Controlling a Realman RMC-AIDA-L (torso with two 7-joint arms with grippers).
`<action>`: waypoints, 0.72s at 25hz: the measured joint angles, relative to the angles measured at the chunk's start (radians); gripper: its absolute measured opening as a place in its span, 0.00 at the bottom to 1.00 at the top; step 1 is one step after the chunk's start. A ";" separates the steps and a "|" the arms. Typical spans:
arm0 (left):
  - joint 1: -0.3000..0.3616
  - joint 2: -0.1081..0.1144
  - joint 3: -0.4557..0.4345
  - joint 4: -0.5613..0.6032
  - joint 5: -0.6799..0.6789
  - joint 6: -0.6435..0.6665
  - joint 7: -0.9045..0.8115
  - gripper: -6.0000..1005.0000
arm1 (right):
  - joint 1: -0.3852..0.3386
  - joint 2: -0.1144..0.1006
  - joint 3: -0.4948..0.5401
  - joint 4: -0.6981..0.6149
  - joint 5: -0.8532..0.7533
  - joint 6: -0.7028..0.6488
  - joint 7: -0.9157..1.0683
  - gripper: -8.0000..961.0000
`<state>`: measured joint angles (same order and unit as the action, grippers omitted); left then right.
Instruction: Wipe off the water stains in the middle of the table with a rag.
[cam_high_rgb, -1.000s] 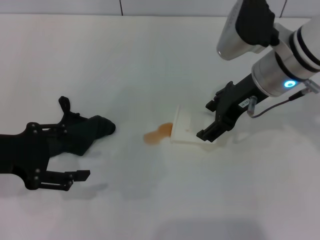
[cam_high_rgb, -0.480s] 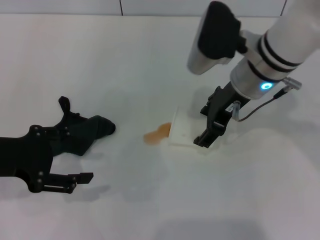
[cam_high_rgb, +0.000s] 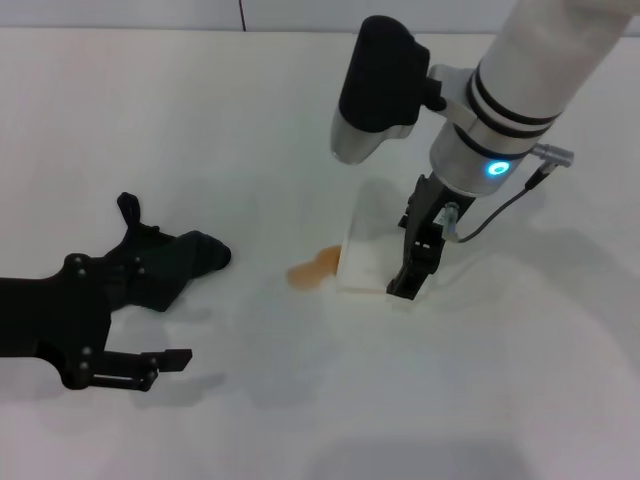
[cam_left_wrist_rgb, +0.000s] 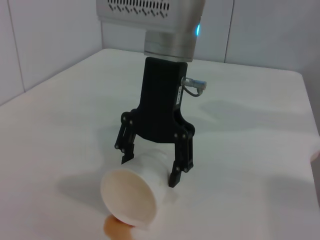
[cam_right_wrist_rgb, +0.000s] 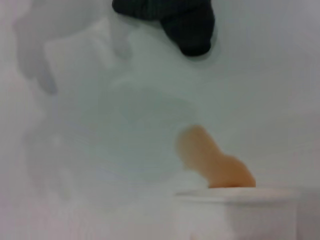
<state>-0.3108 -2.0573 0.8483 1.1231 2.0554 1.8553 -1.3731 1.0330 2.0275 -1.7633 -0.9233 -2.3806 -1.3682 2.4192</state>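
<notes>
The water stain (cam_high_rgb: 312, 268) is a small orange-brown blotch in the middle of the white table (cam_high_rgb: 250, 120). A white paper cup (cam_high_rgb: 362, 255) lies on its side with its mouth at the stain. My right gripper (cam_high_rgb: 412, 262) reaches down over the cup, its open fingers astride the cup body; I cannot tell whether they touch it. The left wrist view shows that gripper (cam_left_wrist_rgb: 150, 171), the cup (cam_left_wrist_rgb: 131, 196) and the stain (cam_left_wrist_rgb: 116, 229). The dark rag (cam_high_rgb: 178, 262) lies to the left near the open fingers of my left gripper (cam_high_rgb: 158, 282). The right wrist view shows the rag (cam_right_wrist_rgb: 182, 22), the stain (cam_right_wrist_rgb: 212, 161) and the cup (cam_right_wrist_rgb: 240, 212).
The table's far edge meets a tiled wall (cam_high_rgb: 240, 12). The right arm's large silver and black wrist housing (cam_high_rgb: 375, 85) hangs above the cup and the stain.
My right wrist has turned, bringing the fingers astride the cup. My left gripper has shifted slightly. The rag and stain have not moved.
</notes>
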 joint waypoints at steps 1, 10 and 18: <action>0.000 -0.001 0.000 0.000 0.000 0.000 0.000 0.80 | 0.007 0.001 -0.007 0.005 0.000 0.000 0.004 0.88; -0.001 -0.003 0.000 0.000 0.000 0.000 0.003 0.80 | 0.040 0.000 -0.068 0.041 0.014 0.022 0.020 0.88; -0.001 -0.006 0.000 0.000 0.000 0.001 0.005 0.80 | 0.041 0.000 -0.104 0.045 0.030 0.043 0.020 0.87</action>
<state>-0.3114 -2.0632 0.8482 1.1228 2.0555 1.8559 -1.3682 1.0738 2.0278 -1.8677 -0.8785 -2.3510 -1.3250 2.4391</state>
